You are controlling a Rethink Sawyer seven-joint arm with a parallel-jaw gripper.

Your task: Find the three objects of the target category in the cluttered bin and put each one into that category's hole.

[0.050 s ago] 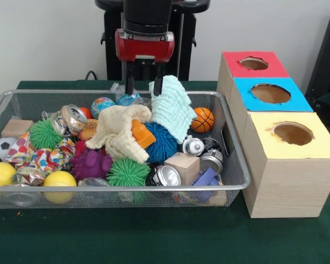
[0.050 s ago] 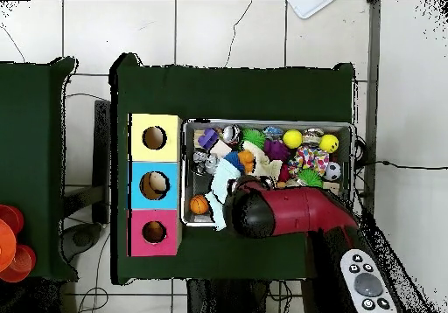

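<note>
Above bin (image 1: 231, 187), end effector (image 1: 144, 88) is open beside mint cloth (image 1: 173, 107).

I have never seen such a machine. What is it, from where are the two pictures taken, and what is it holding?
It is a robot arm; its gripper has two fingers that pinch things. One picture looks across the table at the robot, the other looks straight down from above. On the green table stands a wire bin full of balls, cans, blocks and cloths. Beside it is a box with a red hole, a blue hole and a yellow hole for sorting. The gripper hangs over the bin's far side, holding nothing, and a pale green cloth is beside one of its fingers.
</note>
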